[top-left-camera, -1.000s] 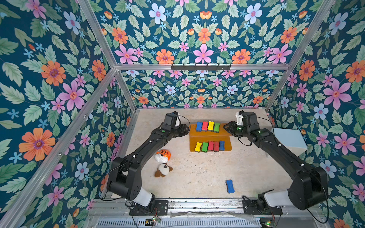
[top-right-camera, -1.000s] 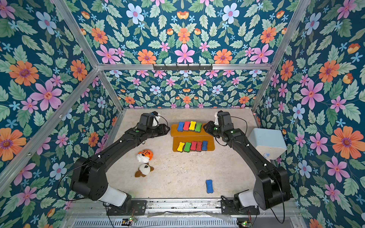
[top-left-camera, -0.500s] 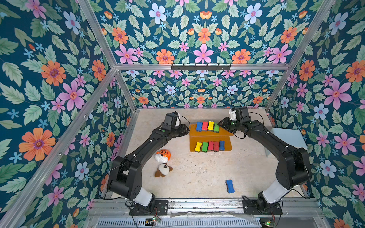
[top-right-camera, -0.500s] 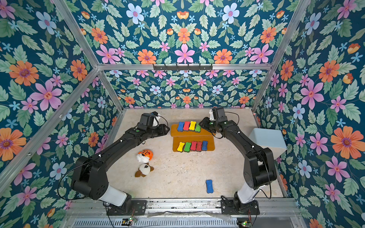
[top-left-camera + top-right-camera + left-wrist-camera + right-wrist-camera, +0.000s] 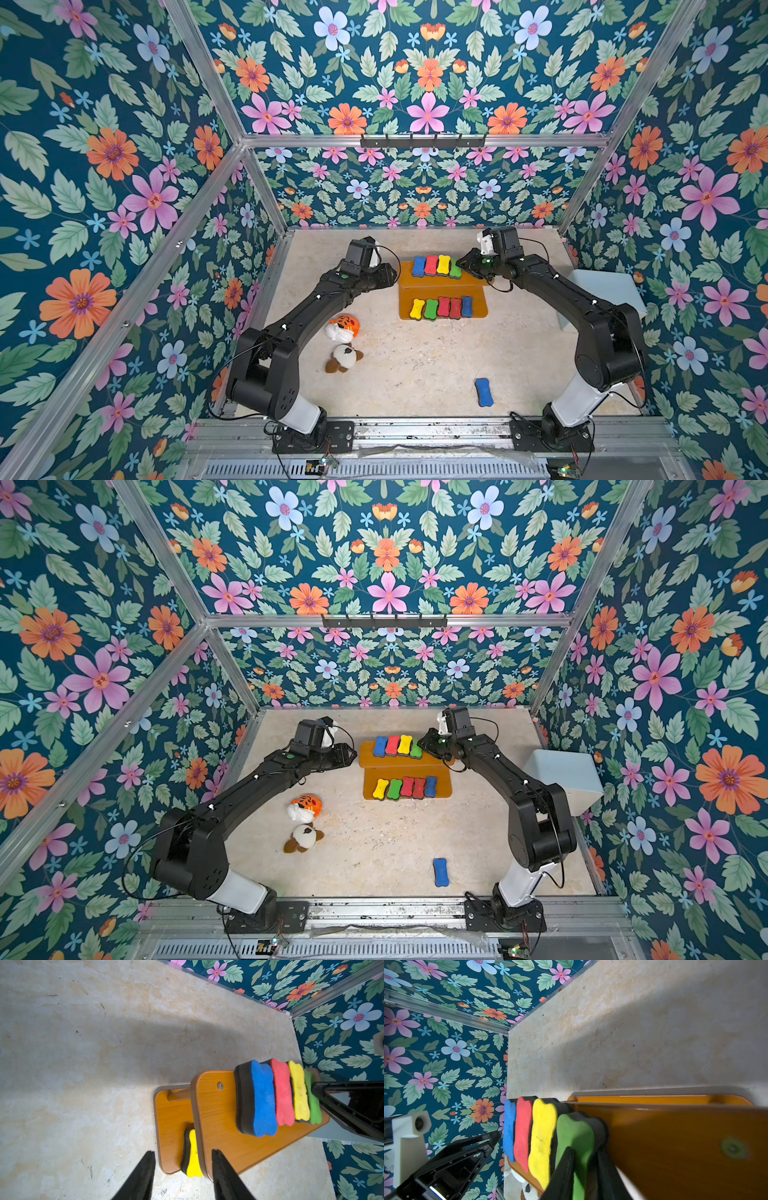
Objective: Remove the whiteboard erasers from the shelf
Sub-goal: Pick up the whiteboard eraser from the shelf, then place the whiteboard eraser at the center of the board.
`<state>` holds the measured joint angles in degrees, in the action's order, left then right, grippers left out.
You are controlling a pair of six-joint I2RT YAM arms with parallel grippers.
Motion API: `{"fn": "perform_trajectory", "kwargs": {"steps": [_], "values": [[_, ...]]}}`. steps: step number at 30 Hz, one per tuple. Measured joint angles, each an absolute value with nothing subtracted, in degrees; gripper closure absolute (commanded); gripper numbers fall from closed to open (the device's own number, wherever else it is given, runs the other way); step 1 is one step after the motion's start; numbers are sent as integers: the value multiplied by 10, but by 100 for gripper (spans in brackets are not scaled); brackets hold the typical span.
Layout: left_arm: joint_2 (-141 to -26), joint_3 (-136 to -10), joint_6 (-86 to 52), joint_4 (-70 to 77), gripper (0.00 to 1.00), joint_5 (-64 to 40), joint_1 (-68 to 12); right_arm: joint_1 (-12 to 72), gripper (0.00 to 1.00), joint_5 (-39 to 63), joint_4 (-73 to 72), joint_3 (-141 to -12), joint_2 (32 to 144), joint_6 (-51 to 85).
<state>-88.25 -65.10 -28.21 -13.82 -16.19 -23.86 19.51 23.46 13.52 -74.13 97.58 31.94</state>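
Fingers (image 5: 562, 1172) of the right gripper (image 5: 584, 1150) pinch the green eraser (image 5: 571, 1130) on the top tier of the shelf (image 5: 675, 1136), the left gripper (image 5: 182, 1155) spread empty; dragging sideways could tumble the yellow eraser (image 5: 542, 1136) alongside

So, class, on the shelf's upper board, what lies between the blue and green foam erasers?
A red foam eraser and a yellow foam eraser, in both top views.

Orange-brown shelf (image 5: 436, 281); green eraser (image 5: 575, 1136); teal floral walls (image 5: 124, 166).
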Motion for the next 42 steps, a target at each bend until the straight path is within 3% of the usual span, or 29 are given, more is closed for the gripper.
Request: {"fn": "perform_trajectory", "kwargs": {"steps": [9,26,35,42], "values": [[-884,-648,-282,-138,50,-162,-238,195,100,234,130,-729,962,320],[-853,-625,-282,-142,50,-163,-238,202,100,189,125,-634,827,354],[-826,-597,-283,-141,50,-167,-241,287,100,121,116,-494,686,411],[-807,-576,-284,-139,50,-173,-242,406,100,43,129,-386,577,486]]}}
